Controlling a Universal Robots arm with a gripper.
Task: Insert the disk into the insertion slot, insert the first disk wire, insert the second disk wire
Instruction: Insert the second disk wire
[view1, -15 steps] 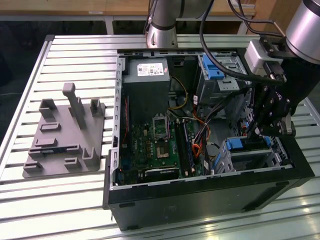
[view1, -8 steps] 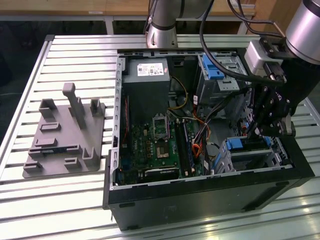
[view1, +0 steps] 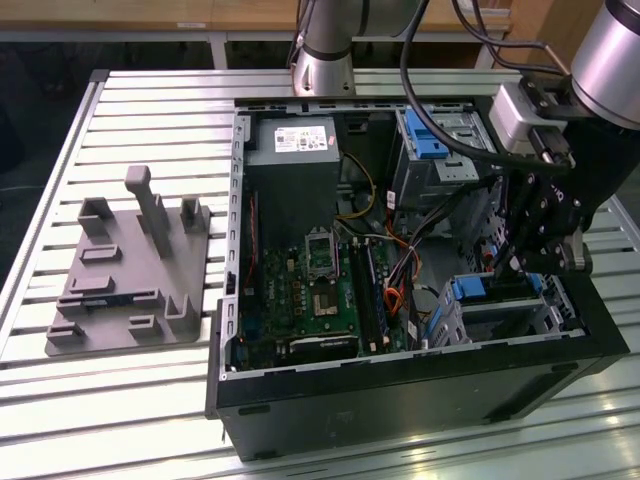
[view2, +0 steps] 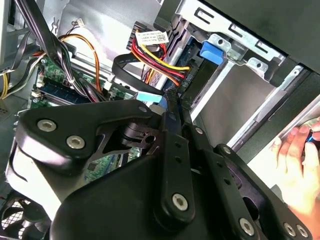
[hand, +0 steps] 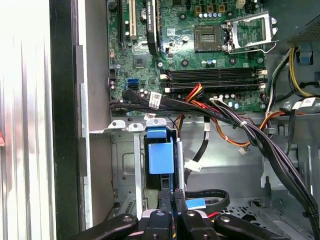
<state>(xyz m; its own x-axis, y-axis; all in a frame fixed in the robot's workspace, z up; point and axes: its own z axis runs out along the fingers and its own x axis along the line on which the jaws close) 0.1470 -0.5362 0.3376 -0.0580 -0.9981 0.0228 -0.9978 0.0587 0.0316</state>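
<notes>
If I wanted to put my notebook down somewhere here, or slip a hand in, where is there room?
Bare table slats lie nearer the camera than the grey fixture plate and beyond it, at the exterior view's left. Inside the computer case it is crowded: wires fill the gap between the motherboard and the insertion slot, where the gripper hangs.

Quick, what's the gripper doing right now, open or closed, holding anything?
Gripper: closed; whether it pinches anything cannot be told.

Strong glare whitens the slatted table (view1: 110, 410), while the open computer case (view1: 400, 395) sits dimmer, shadowed inside.
</notes>
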